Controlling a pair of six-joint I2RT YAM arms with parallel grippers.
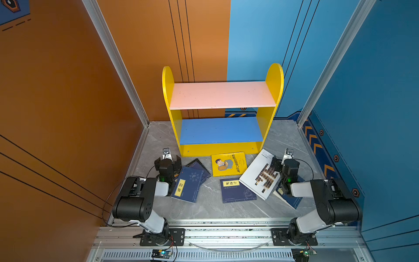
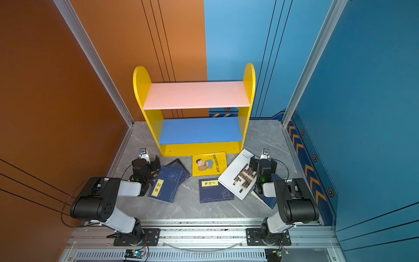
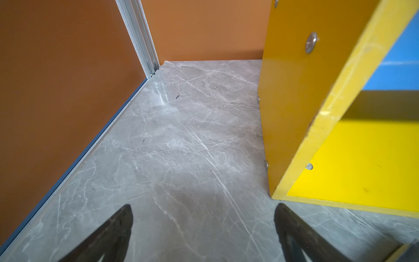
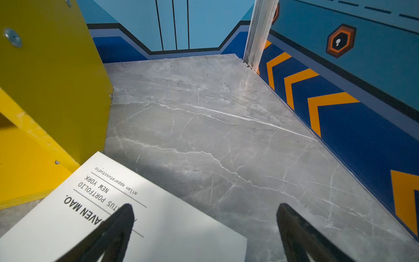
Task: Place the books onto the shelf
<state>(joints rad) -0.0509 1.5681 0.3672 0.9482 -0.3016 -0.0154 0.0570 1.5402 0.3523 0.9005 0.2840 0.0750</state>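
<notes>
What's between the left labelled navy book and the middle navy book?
Only bare grey tabletop separates the left labelled navy book from the middle navy book, as both top views show.

White book [image 4: 181,226], right wrist view, black print seen upside down: "milan apparatusstudio"; "NEW YORK"; "…TUS PORTFOLIO"; bold "…AVEN MAO.". The first letters of the last two lines are covered

Navy book [image 1: 238,192], at 6 o'clock of the yellow book [image 1: 229,163] in both top views: yellow label [image 1: 230,183] reads "鬼谷子". Smaller print beneath it is too fine to read

Second navy book [image 1: 188,183], at 8 o'clock of the yellow book: label strip [image 1: 180,187] with two characters, not legible

Yellow book: Chinese title line along its 3 o'clock edge, too small to make out
</notes>
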